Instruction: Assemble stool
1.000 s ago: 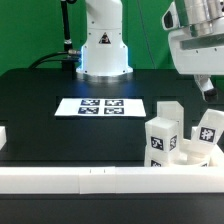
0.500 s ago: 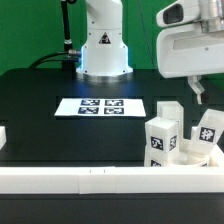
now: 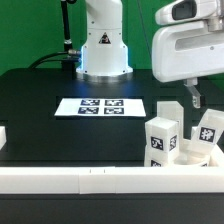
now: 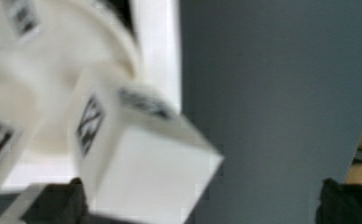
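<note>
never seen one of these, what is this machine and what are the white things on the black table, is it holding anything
It is a robot arm; its white base stands at the back of the black table. One picture comes from a camera off the arm, the other from a camera on its wrist looking down. The gripper hangs above the white stool parts at the exterior view's right: block legs with black-and-white tags, bunched by the seat. The flat tagged sheet is the marker board. A long white rail runs along the front. Nothing seems held, and the gripper is open.
</note>
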`<state>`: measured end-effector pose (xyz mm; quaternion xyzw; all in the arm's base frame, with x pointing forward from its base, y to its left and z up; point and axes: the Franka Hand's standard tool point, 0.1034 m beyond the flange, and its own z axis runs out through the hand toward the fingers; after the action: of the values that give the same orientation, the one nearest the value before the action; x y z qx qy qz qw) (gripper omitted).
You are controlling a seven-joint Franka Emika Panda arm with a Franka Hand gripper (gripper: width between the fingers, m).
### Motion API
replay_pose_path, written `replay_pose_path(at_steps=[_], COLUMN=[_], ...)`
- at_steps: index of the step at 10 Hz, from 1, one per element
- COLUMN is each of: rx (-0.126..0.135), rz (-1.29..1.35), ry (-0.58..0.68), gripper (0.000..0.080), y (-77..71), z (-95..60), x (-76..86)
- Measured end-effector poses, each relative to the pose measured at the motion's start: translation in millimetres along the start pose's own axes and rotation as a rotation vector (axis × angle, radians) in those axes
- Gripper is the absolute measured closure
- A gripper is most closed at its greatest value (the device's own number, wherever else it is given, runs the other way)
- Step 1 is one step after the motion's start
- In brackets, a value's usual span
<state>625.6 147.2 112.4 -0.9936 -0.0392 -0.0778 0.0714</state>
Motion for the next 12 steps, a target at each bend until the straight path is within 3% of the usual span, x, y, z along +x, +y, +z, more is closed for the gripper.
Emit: replay_pose_path(at_steps=[1, 3, 6, 9, 12], rx=[-0.02, -0.059, -0.074, -0.1, -0.11], rz=[-0.231, -0.52, -0.689, -0.871, -0.887], ry=[0.018, -0.001, -0.011, -0.139, -0.139], gripper=[0.0151, 0.0151, 0.0151, 0.0151, 0.0151], y=[7.8, 9.1, 15.6, 13.8, 16.4], z=[-3.0, -0.4, -1.1, 8.4, 11.1], x=[5.1, 3.0, 3.8, -8.6, -9.1])
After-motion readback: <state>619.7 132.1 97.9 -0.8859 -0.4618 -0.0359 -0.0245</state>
